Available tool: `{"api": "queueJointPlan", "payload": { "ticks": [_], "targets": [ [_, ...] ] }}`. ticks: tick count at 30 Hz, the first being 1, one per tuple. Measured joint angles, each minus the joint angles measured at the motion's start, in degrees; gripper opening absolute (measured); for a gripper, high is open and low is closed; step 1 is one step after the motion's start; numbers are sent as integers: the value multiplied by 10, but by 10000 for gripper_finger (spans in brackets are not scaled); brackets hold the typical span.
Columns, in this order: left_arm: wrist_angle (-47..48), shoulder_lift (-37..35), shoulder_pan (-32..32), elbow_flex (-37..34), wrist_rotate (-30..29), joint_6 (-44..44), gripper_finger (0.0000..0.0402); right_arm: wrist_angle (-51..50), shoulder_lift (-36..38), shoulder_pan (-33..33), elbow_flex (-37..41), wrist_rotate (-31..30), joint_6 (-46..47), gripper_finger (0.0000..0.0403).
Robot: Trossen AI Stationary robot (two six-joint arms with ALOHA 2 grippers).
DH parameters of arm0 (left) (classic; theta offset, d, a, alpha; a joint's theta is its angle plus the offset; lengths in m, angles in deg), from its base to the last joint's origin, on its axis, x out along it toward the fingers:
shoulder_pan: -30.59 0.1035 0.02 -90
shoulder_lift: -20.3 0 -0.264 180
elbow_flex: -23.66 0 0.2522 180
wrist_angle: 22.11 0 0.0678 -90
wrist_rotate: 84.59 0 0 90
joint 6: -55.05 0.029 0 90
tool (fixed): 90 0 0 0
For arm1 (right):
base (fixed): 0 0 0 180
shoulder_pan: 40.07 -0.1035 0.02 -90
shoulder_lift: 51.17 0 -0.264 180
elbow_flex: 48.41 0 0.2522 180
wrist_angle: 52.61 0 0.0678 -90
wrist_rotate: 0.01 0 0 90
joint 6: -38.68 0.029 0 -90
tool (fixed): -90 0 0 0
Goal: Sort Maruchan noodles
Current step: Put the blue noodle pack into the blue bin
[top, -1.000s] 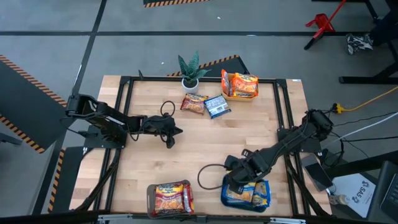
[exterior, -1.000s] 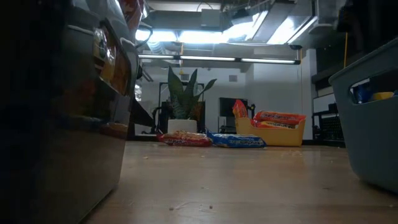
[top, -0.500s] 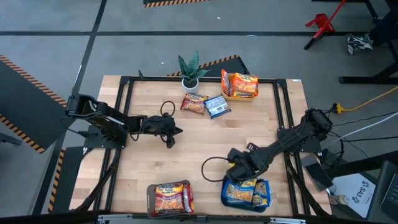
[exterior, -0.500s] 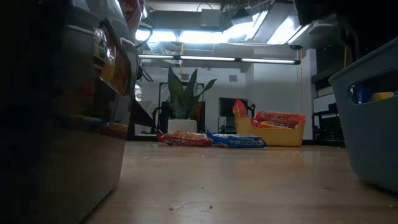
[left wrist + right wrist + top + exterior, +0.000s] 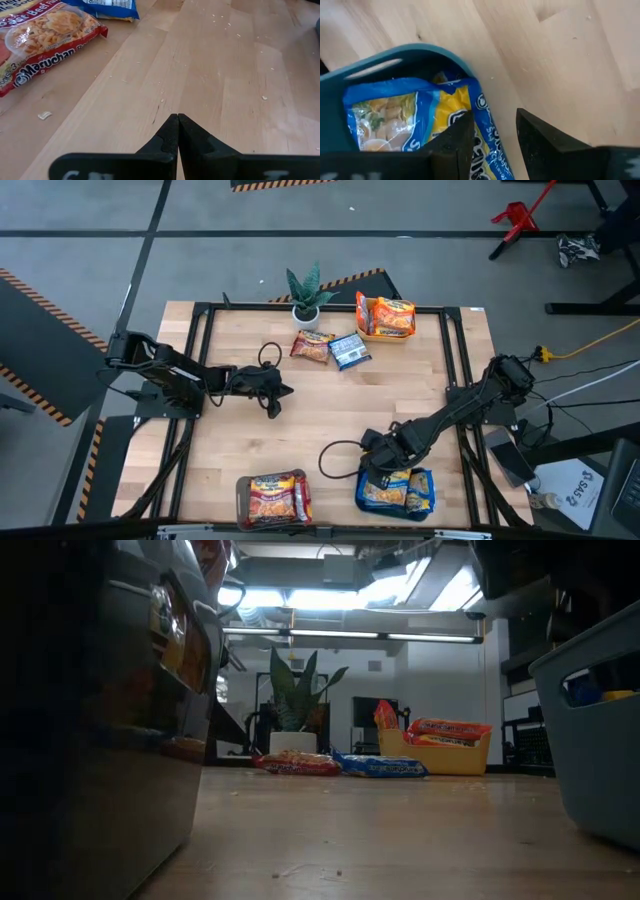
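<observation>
Two loose Maruchan packets lie flat near the table's far edge: a red one [image 5: 313, 346] [image 5: 45, 45] [image 5: 297, 764] and a blue one [image 5: 349, 350] [image 5: 380, 767]. Blue packets [image 5: 395, 490] [image 5: 415, 120] fill the teal tray [image 5: 362, 498] [image 5: 395, 55] at the near edge. Red ones lie in the brown tray [image 5: 272, 498], orange ones in the yellow tray [image 5: 385, 318]. My right gripper [image 5: 373, 465] [image 5: 494, 116] hangs open over the teal tray's far left corner, holding nothing. My left gripper [image 5: 282, 392] [image 5: 178, 117] waits shut above bare wood left of centre.
A potted plant [image 5: 305, 295] [image 5: 297, 700] stands at the far edge beside the loose packets. A black frame rail [image 5: 320, 308] runs round the table. Bare wood [image 5: 400, 390] lies in the middle. In the low view the brown tray [image 5: 100, 720] and the teal tray [image 5: 600, 730] stand close on either side.
My right gripper drew back a little from the teal tray toward the table's far edge, then came back over the tray's corner. The packets and the left arm kept still.
</observation>
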Motion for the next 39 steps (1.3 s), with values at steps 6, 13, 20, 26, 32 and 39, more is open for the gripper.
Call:
{"api": "queueJointPlan", "payload": {
  "ticks": [6,13,20,26,32,39],
  "targets": [
    [0,0,0,0,0,0,0,-6,0,0,3,1,-9,131],
    [-16,-9,8,0,65,-26,0,-8,6,21,-35,-95,-61,131],
    [36,-59,75,88,96,-7,0,-121,11,87,-119,-239,-93,131],
    [234,-49,134,230,115,76,0,-80,29,199,-111,-313,-175,131],
    [258,-76,134,248,179,101,0,197,33,319,20,-292,-313,131],
    [270,-159,122,225,166,103,0,440,30,410,167,-272,-332,102]
  ]
}}
